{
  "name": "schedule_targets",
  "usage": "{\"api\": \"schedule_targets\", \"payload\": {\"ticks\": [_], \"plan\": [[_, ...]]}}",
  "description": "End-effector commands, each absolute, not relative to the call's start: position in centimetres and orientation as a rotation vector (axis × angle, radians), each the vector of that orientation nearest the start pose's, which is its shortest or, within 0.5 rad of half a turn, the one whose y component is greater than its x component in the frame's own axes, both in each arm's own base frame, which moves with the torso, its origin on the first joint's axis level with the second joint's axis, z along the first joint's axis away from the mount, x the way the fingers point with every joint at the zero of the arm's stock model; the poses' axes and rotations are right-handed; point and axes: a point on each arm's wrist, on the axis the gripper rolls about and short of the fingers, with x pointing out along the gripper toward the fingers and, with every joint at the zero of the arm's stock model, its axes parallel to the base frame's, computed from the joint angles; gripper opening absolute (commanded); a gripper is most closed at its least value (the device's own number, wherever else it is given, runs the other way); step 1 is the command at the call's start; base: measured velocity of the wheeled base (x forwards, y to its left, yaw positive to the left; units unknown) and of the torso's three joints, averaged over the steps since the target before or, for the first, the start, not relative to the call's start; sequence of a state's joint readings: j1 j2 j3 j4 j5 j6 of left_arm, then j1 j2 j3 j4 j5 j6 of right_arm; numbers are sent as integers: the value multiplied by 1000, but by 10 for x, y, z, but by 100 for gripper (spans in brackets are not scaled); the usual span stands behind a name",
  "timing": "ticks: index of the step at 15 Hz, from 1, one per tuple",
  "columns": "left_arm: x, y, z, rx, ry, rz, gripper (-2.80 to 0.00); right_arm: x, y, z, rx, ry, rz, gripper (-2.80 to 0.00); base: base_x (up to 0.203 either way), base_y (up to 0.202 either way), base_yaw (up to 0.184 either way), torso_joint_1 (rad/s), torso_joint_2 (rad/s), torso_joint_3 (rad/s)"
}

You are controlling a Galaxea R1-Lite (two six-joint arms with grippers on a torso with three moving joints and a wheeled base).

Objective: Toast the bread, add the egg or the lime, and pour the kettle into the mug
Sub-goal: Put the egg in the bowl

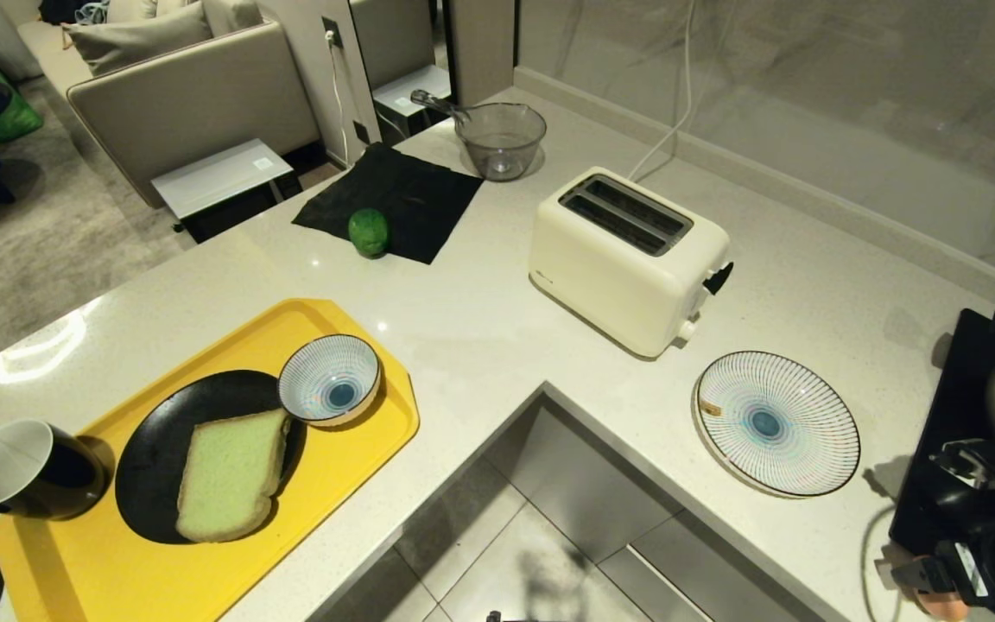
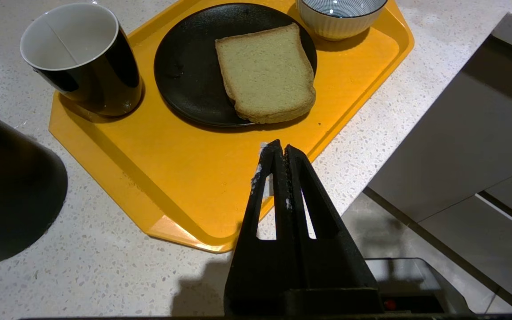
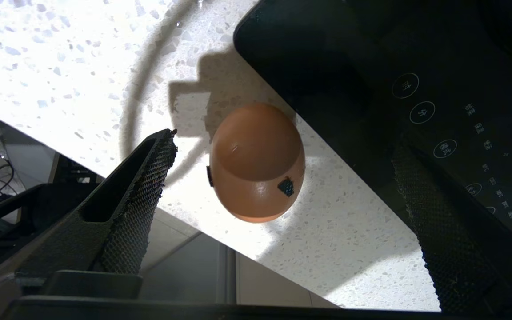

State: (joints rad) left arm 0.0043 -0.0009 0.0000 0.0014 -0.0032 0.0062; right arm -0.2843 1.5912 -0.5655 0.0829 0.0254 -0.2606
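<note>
L-shaped white speckled tabletop, sofa + grey carpet beyond.
Yellow tray [image 1: 351, 449] at L holds mug [image 1: 27, 469], black plate w/ bread [image 1: 230, 475], striped bowl. Lime [image 1: 369, 231] on black cloth at back; toaster [image 1: 627, 259] mid; striped plate to its R. Right gripper [image 3: 282, 186] jaws wide apart either side of egg [image 3: 257, 162], beside black cooktop [image 3: 416, 89]. Left gripper [image 2: 280, 153] jaws closed, empty, over tray edge.
</note>
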Motion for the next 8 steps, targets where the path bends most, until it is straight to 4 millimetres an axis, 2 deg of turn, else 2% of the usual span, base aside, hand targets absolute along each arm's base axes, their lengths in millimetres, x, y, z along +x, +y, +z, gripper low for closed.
{"api": "schedule_targets", "payload": {"ticks": [1, 8], "plan": [[-23, 0, 75, 6, 0, 2, -280, 202, -59, 93, -57, 1129, -86, 0, 0, 0, 0, 0, 0, 0], [-23, 0, 75, 6, 0, 2, -280, 204, -63, 87, -43, 1145, -97, 0, 0, 0, 0, 0, 0, 0]]}}
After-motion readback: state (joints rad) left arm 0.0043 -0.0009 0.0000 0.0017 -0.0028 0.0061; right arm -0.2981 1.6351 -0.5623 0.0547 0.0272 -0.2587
